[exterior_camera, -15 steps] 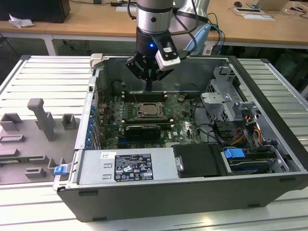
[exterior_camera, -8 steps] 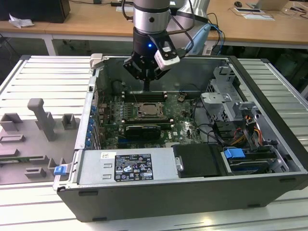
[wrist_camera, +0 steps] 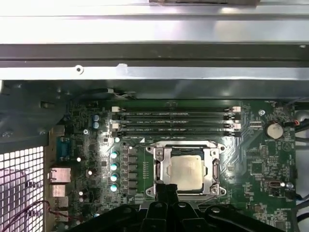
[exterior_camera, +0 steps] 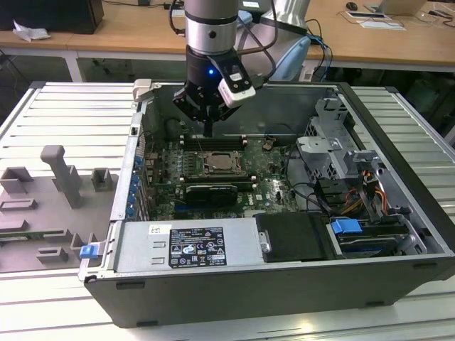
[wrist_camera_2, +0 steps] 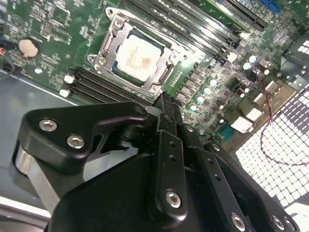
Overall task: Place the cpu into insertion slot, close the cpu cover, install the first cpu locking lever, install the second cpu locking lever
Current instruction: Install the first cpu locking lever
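The cpu (exterior_camera: 222, 165) (wrist_camera_2: 136, 57) (wrist_camera: 186, 171) lies flat in the insertion slot (exterior_camera: 206, 169) on the green motherboard, its pale metal face up. The silvery cpu cover (wrist_camera_2: 119, 35) (wrist_camera: 160, 166) lies down around the chip as a frame. My gripper (exterior_camera: 207, 130) (wrist_camera_2: 164, 102) (wrist_camera: 166, 189) hovers just above the board at the socket's edge, on the side of the memory slots in the exterior view. Its black fingers are pressed together and hold nothing. I cannot tell how the locking levers stand.
Long black memory slots (wrist_camera: 176, 121) run beside the socket. A black graphics card (exterior_camera: 210, 192) lies on its other side. The case holds a labelled power supply (exterior_camera: 195, 245), a drive cage (exterior_camera: 334, 153) and loose cables (exterior_camera: 370, 195). A grey fixture (exterior_camera: 64, 174) stands at the exterior view's left.
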Action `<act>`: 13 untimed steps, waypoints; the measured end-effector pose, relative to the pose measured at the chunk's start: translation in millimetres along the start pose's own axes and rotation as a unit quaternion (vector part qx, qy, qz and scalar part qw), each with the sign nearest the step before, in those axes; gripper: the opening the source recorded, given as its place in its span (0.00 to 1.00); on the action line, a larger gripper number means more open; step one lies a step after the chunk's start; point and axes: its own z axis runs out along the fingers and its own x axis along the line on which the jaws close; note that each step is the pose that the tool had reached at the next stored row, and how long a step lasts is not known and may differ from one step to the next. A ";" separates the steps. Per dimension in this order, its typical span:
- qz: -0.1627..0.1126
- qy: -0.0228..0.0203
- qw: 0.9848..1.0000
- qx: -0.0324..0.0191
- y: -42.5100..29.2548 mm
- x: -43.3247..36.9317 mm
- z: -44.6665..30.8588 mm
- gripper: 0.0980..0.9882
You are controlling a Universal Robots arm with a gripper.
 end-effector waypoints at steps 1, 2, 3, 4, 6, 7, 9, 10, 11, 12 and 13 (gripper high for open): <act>0.000 0.000 1.000 0.000 0.0 2.6 0.6 0.01; -0.001 0.000 1.000 -0.002 -0.1 5.7 1.2 0.01; -0.001 0.000 1.000 -0.002 0.0 7.8 1.7 0.01; -0.001 0.000 1.000 -0.003 -0.1 11.1 2.1 0.01; -0.001 0.000 1.000 -0.005 -0.1 13.9 2.5 0.01; -0.001 0.000 1.000 -0.005 -0.1 17.2 2.9 0.01; -0.002 0.000 1.000 -0.006 -0.2 24.6 3.4 0.01; -0.003 0.000 1.000 -0.006 -0.2 28.4 4.4 0.01; -0.004 0.000 1.000 -0.006 -0.3 31.1 5.1 0.01; -0.005 0.000 1.000 -0.006 -0.3 32.7 5.6 0.01; -0.005 0.000 1.000 -0.006 -0.3 33.5 6.1 0.01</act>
